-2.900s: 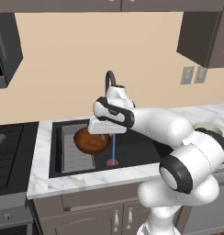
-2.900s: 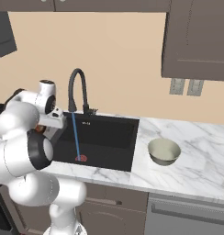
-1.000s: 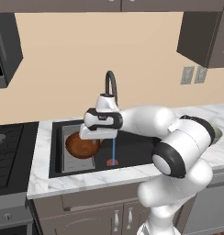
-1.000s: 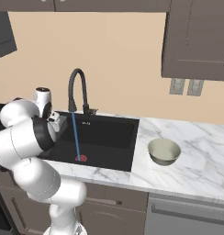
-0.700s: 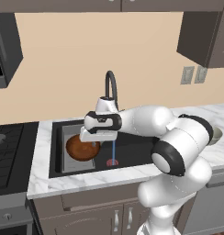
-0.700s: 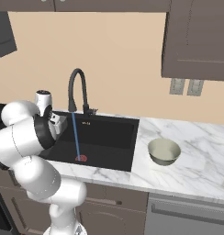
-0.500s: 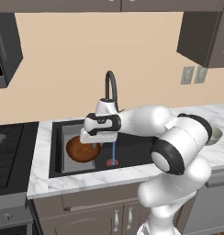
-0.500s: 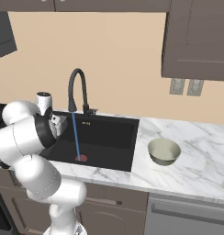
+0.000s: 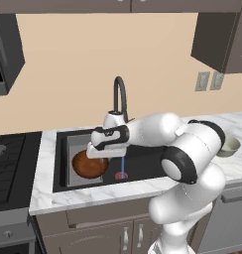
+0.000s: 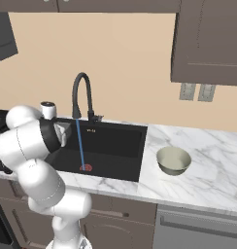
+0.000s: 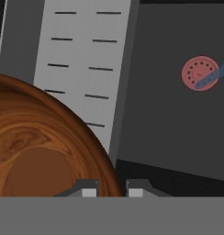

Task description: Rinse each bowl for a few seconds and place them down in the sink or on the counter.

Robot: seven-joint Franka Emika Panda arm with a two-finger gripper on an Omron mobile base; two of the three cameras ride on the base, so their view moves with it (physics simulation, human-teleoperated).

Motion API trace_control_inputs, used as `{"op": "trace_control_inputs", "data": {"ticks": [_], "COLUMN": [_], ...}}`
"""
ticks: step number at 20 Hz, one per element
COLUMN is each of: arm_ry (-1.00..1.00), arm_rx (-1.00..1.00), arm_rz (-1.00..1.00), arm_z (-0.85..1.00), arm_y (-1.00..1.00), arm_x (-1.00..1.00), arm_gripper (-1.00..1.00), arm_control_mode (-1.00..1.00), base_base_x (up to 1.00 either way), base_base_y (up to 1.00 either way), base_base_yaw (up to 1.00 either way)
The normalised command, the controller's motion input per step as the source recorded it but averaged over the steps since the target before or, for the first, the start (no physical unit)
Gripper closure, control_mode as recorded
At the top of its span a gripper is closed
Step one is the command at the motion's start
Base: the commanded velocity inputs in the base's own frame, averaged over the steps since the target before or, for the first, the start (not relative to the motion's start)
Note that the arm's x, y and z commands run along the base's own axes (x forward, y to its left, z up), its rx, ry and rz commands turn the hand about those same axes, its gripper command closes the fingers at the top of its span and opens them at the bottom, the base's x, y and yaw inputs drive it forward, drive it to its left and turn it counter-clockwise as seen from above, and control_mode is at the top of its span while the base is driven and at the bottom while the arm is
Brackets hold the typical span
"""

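We're holding the wooden bowl over the grey tray insert, our gripper pinching its rim; the water stream is running just right of it, but our direction is away from it, down to the tray.

Glossy white arm here, built of fat rounded segments with dark bands at the joints. The wrist ends in a boxy white hand with a black strip, and the gripper shows two small dark-grey tips with pale pads.
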Motion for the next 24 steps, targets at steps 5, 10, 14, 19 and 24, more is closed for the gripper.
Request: {"op": "trace_control_inputs", "data": {"ticks": [5,10,14,19,24], "arm_ry": [0.0,0.0,0.0,0.0,0.0], "arm_rx": [0.0,0.0,0.0,0.0,0.0], "arm_rz": [0.0,-0.01,-0.01,-0.02,-0.03], "arm_z": [-0.06,-0.02,-0.04,-0.1,-0.07], "arm_y": [0.0,0.0,0.04,0.13,0.2], "arm_x": [0.12,0.13,0.13,0.13,0.11], "arm_gripper": [1.0,1.0,1.0,1.0,1.0], "arm_control_mode": [-1.0,-1.0,-1.0,-1.0,-1.0], "base_base_x": [0.0,0.0,0.0,0.0,0.0], "base_base_y": [0.0,0.0,0.0,0.0,0.0], "base_base_yaw": [0.0,0.0,0.0,0.0,0.0]}}
